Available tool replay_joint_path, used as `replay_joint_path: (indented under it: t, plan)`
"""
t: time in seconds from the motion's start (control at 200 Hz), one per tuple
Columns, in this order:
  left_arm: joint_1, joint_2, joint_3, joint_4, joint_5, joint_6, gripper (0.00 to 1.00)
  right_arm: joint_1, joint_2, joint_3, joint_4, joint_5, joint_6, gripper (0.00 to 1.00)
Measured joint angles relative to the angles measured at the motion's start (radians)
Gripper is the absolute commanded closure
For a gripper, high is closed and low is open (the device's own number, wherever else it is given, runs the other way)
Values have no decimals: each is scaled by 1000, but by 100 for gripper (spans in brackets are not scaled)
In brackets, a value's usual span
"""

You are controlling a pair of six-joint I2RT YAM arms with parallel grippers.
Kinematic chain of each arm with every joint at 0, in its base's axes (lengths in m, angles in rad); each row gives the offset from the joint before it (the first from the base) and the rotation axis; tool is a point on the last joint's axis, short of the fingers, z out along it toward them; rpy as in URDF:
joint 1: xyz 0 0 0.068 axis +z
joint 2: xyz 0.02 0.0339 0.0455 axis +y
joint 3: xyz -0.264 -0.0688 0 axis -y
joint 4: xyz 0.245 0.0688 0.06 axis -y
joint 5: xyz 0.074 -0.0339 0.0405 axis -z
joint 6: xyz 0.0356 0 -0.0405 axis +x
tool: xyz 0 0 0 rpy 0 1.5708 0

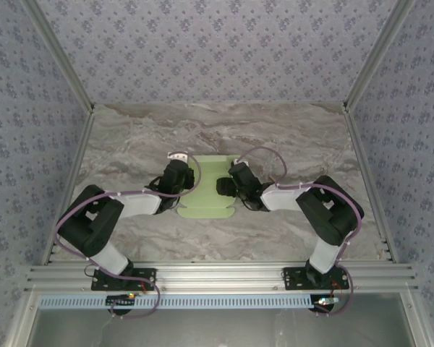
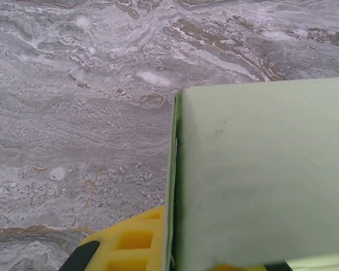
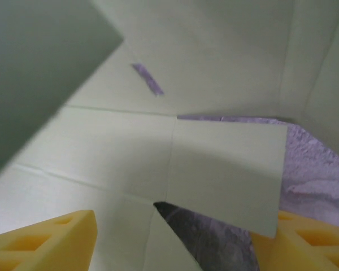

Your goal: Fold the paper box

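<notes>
Well, the paper box (image 1: 211, 201) lies at the middle of the table (image 1: 130, 141), between my two grippers, partly folded, with one panel stood up on its left side.

The left gripper (image 1: 179, 176) is closed tight on that raised panel. In the left wrist view the card stands upright right in front of the lens, with a yellow finger (image 2: 130, 243) hard against its edge. The right gripper (image 1: 228, 185) hovers over the sheet with its jaws wide apart. Its fingers (image 3: 45, 243) straddle a loose flap (image 3: 226, 169) and, as far as I can see, clamp nothing.

I judge this card to be very light and thin. It should be stiff enough across a panel to stand, yet it will likely give way readily along the scored lines. It will probably crease for good if I pinch mid-panel or push off a score. The surface looks smooth, so a flap could slip from a shallow pinch.

I would take hold near a panel's free edge, close to a fold line, and leave the scalloped tabs alone.
</notes>
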Motion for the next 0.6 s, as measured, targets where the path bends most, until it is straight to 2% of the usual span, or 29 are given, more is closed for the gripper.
replay_joint_path:
  t: [0.225,0.6]
  plan:
    - [0,-9,0,0,0,0,95,-14,1,-6,70,21,3,30]
    - [0,-9,0,-9,-4,0,96,-17,0,-53,168,-22,-78,52]
